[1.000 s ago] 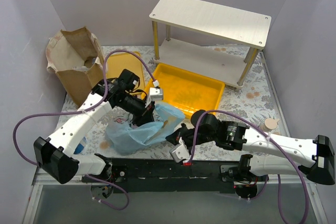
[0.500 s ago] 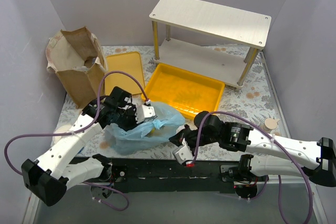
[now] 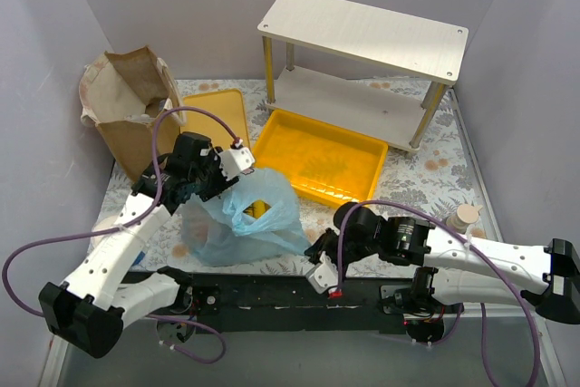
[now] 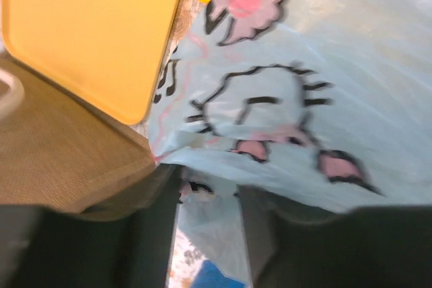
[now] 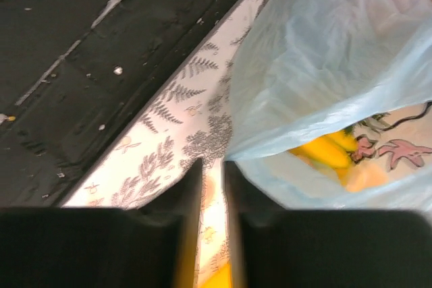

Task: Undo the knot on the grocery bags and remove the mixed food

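Item: thin translucent light-blue cartoon-print plastic bag [image 3: 245,219], on the floral table cover [image 5: 169,173], with yellow bananas [image 5: 324,150] inside. Left gripper [image 4: 206,180]: jaws apart, bag film in the gap (unpinched). Right gripper [image 5: 210,164]: narrowly apart, tips beside the bag's edge.

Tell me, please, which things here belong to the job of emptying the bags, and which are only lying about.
For the job:
- blue plastic bag
- bananas inside it
- brown paper bag

Lying about:
- flat yellow tray
- deep yellow tray
- shelf
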Available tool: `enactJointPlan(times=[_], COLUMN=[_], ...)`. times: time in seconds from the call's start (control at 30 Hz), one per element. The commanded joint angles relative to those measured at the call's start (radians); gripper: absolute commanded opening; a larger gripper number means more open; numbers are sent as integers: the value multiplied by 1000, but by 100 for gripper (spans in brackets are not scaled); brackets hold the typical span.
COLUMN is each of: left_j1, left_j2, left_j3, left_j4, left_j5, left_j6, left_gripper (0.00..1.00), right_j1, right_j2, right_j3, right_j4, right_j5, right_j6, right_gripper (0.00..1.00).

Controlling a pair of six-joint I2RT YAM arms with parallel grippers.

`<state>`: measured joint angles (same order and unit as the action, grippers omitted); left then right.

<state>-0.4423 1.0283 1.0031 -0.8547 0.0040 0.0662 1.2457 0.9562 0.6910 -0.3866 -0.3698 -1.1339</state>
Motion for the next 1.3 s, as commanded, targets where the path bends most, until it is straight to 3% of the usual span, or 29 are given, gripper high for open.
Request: enactJointPlan(times=[0.0, 0.07, 0.2, 0.3, 0.47, 0.6, 0.7, 0.83, 0.87, 0.97, 1.1, 1.2, 1.27], left_j1=[8, 8, 8, 8, 8, 8, 8, 5, 5, 1, -1, -1, -1], left_j2=[-1, 13, 59, 72, 33, -31, -83, -134, -154, -194, -214, -227, -240], left_j3=[135, 262, 477, 586, 609, 499, 410, 260, 237, 145, 60, 25, 23], left_j4=[-71, -128, -289, -403, -515, -526, -524, -527, -526, -526, -526, -524, -526], left_j5=[138, 252, 362, 467, 599, 776, 809, 818, 824, 843, 817, 806, 797], left_j6=[-60, -117, -193, -198, -183, -213, -191, -138, -128, -88, -28, 1, -25], left_gripper=[52, 63, 70, 71, 70, 70, 69, 69, 69, 69, 68, 66, 66], right_j1=[3, 3, 4, 3, 3, 12, 15, 15, 14, 12, 12, 12, 11], right_j2=[-5, -20, -10, 38, 101, 167, 243, 288, 295, 311, 352, 427, 467], right_j3=[51, 125, 275, 375, 404, 392, 413, 343, 325, 253, 177, 91, 79], right_j4=[-90, -100, -95, -100, -40, 61, 48, 228, 271, 421, 502, 604, 637], right_j5=[46, 80, 57, 13, -40, -89, -116, 67, 177, 306, 281, 318, 290], right_j6=[-36, -38, 28, 124, 200, 233, 273, 437, 466, 539, 629, 672, 678], right_gripper=[41, 51, 59, 56, 40, 28, 19, 12, 12, 11, 12, 27, 27])
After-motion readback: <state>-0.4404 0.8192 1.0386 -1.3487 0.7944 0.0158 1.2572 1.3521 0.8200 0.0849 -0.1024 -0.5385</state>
